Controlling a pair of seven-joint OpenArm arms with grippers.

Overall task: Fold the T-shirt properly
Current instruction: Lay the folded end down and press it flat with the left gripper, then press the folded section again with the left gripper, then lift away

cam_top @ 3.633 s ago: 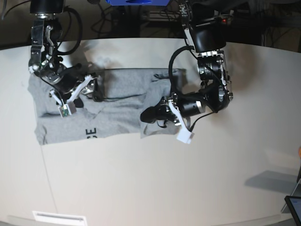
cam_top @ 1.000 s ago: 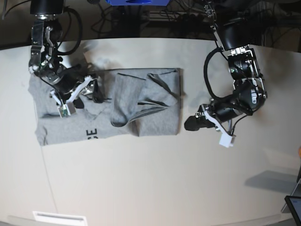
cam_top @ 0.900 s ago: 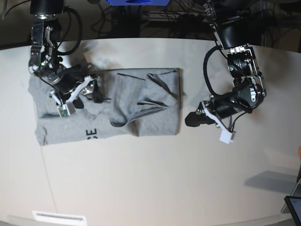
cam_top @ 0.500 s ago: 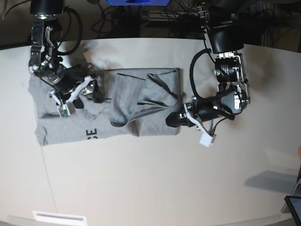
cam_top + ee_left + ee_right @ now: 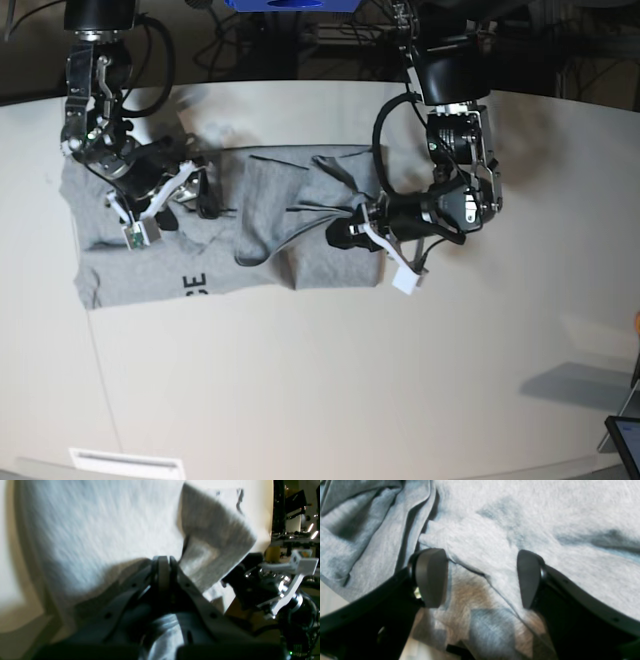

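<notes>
I read the T-shirt (image 5: 290, 215) as limp, light cotton, part-folded and rumpled on the tabletop (image 5: 300, 380); my left hand (image 5: 345, 236) is pinched shut, apparently holding fabric, over its right edge, my right hand (image 5: 480, 580) gapes wide over a fold, gripping nothing; I'd pinch hems.
</notes>
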